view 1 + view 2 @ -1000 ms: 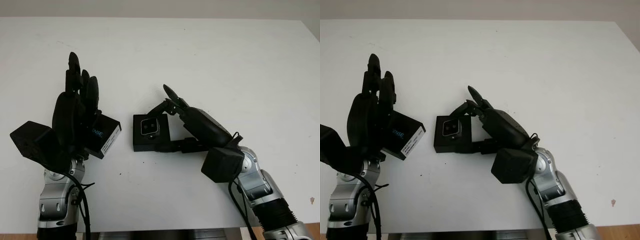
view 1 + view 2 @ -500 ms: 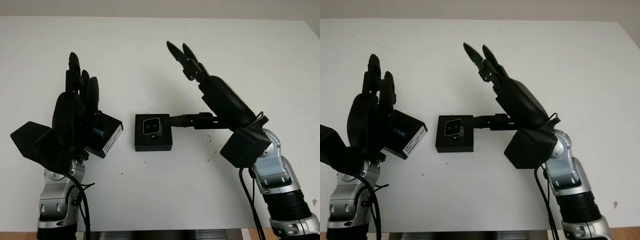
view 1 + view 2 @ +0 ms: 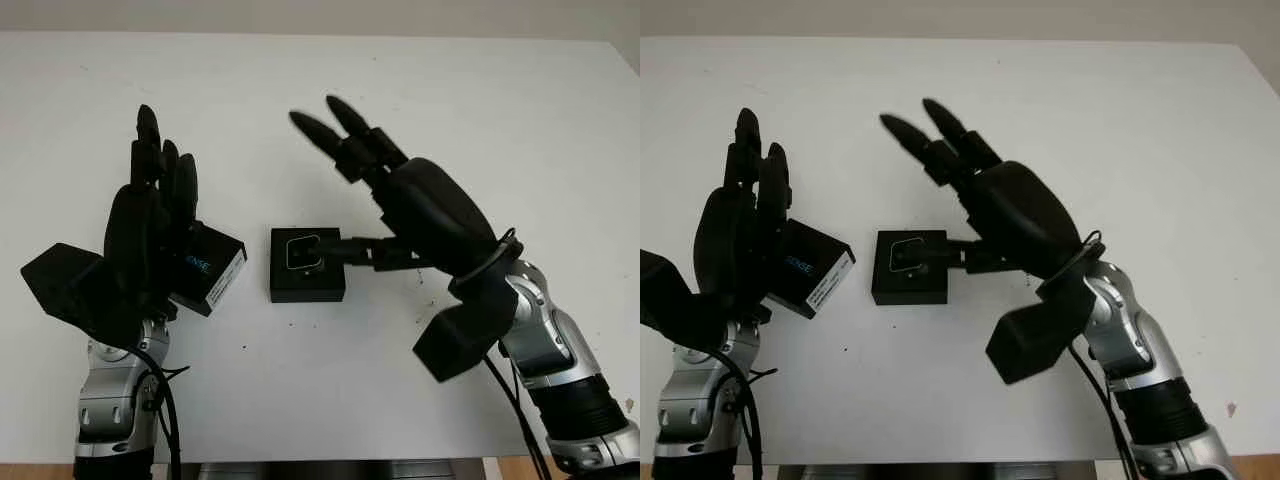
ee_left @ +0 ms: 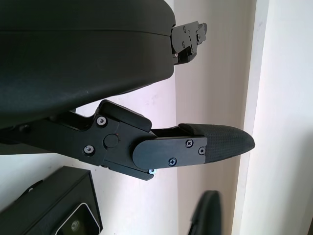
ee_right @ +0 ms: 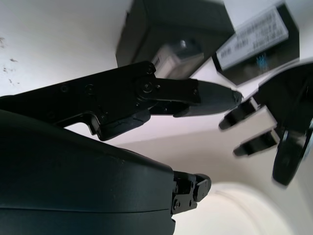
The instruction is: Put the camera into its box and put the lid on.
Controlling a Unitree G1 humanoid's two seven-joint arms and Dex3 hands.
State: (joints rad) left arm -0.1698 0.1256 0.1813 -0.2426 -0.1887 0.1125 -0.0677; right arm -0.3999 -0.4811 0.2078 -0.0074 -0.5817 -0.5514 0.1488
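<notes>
Since half a second ago, risen: right hand (image 3: pixel 420 205), now hanging above the desk (image 3: pixel 520 120) just at 3 o'clock of the box (image 3: pixel 307 265), holding nothing, two fingers (image 3: pixel 330 125) stretched toward 11 o'clock, thumb lying low across the box's right edge. Seated in the box, lens up: the silver camera (image 3: pixel 303 253). Box at mid-desk, unchanged in place, uncovered. At 9 o'clock of it, just beside: the lid (image 3: pixel 208 264), black, tilted, lying by the left hand (image 3: pixel 150 235), fingers upright toward 12 o'clock. Readable on the lid's side: pale letters "ENSE", plus a white sticker with print too fine to make out. Wide bare desk at 12 o'clock and 3 o'clock up to the far and right edges; narrow strip of white between lid and box.
</notes>
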